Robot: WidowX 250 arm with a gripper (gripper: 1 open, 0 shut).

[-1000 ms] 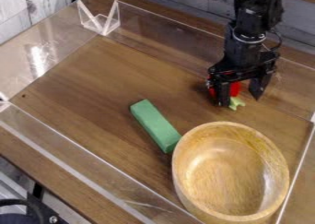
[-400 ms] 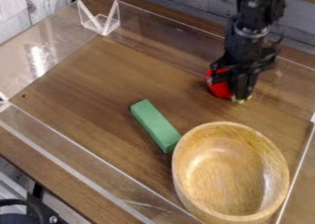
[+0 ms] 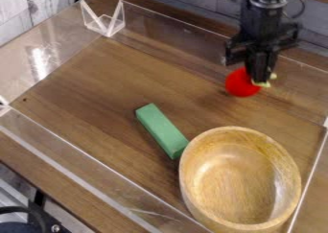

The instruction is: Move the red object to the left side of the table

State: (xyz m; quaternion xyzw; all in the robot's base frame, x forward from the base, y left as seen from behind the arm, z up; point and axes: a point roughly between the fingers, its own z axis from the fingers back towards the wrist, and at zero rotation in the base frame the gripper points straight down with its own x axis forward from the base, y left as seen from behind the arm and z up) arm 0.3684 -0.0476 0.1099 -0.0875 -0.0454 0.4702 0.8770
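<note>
The red object (image 3: pixel 243 82), a small round toy fruit, hangs just off the wood-grain table (image 3: pixel 115 79) at the right rear. My gripper (image 3: pixel 259 76) points nearly straight down with its black fingers shut on the fruit's upper right side, where the pale stem shows. The fruit's lower left half is visible below and beside the fingers. Its underside casts a shadow on the wood.
A green rectangular block (image 3: pixel 161 129) lies near the middle front. A large wooden bowl (image 3: pixel 240 182) fills the front right corner. Low clear acrylic walls (image 3: pixel 103 20) edge the table, with a folded corner piece at the back left.
The fingers closed on the red fruit, then the gripper rose with it, lifting the fruit off the tabletop.
</note>
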